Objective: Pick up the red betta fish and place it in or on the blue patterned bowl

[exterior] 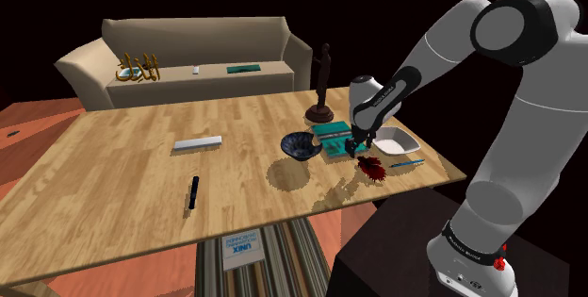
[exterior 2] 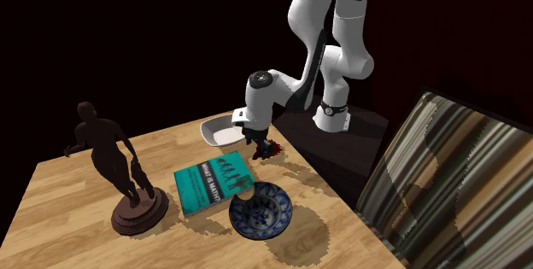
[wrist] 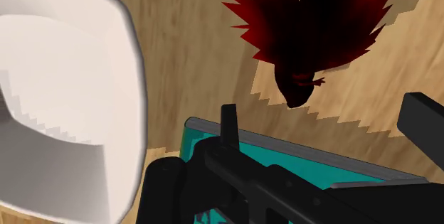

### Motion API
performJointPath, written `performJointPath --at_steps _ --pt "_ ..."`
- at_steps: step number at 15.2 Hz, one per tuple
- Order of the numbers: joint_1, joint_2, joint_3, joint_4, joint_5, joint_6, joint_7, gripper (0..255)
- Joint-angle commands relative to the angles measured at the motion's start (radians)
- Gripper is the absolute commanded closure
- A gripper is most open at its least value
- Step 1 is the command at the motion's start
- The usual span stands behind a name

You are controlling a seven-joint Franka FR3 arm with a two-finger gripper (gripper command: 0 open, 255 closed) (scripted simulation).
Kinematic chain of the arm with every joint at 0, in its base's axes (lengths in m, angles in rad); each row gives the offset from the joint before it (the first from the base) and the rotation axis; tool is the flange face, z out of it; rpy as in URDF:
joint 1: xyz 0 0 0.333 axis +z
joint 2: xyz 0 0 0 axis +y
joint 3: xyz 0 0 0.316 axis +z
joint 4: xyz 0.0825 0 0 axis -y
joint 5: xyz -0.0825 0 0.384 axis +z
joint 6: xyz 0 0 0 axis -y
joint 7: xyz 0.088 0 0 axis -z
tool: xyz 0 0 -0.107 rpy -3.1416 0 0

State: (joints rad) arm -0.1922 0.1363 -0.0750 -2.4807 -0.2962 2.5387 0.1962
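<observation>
The pincer (exterior: 353, 146) hangs low over the bench (exterior: 122, 168). Its two fingers are spread apart and hold nothing. The red fish (exterior: 370, 166) lies flat on the wood just by the finger tips, near a green book (exterior: 332, 135) and a white dish (exterior: 394, 140). The blue bowl (exterior: 299, 145) sits beside the book, toward the shoulder view's left.

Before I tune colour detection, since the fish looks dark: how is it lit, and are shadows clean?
Shoulder view: fish dim, amid shadow on the table. Wrist view: its body nearly black, only fin edges red. Second exterior view: shadow edges by the bowl are jagged, stair-stepped.
</observation>
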Motion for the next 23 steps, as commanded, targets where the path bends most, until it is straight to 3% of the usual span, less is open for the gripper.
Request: performJointPath --at_steps 1,7,14,15,23 --pt "-0.005 0.034 -0.004 0.019 -0.002 0.013 -0.002 0" --pt "-0.009 0.106 -0.017 0.017 -0.026 0.088 0.015 0" --pt "-0.009 0.106 -0.017 0.017 -0.026 0.088 0.015 0" --pt "-0.009 0.106 -0.017 0.017 -0.026 0.088 0.015 255" --pt "-0.009 0.106 -0.017 0.017 -0.026 0.088 0.015 255"
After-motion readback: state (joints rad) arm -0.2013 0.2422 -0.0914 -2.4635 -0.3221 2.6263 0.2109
